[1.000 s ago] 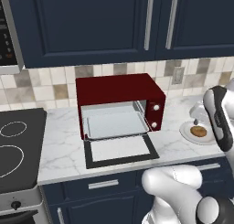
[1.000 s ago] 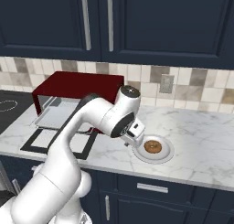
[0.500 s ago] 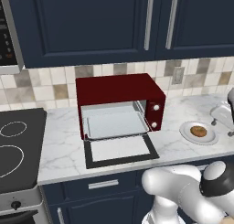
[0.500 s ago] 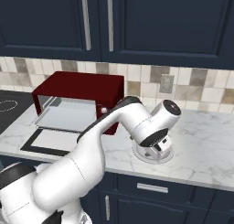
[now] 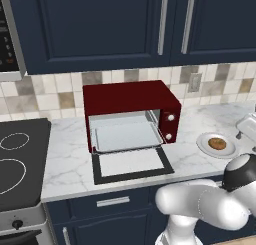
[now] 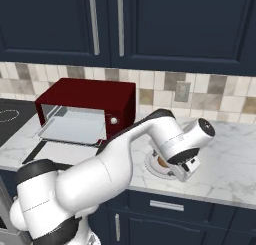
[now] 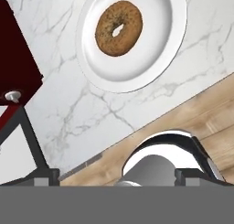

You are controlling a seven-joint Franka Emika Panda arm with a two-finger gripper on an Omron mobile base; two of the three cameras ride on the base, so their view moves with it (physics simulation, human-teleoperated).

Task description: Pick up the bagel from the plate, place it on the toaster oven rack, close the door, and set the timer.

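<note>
hand (image 7: 116, 175) spread wide above counter edge, bagel (image 7: 119, 28) on plate (image 7: 155, 58), marble bare around

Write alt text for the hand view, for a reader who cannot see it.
A golden-brown bagel lies on a round white plate on a marble counter, seen from above by the open gripper. A corner of the dark red toaster oven shows at the left edge.

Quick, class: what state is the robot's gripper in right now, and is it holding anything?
Gripper: open, holding nothing; the bagel lies on the plate ahead of it.
</note>
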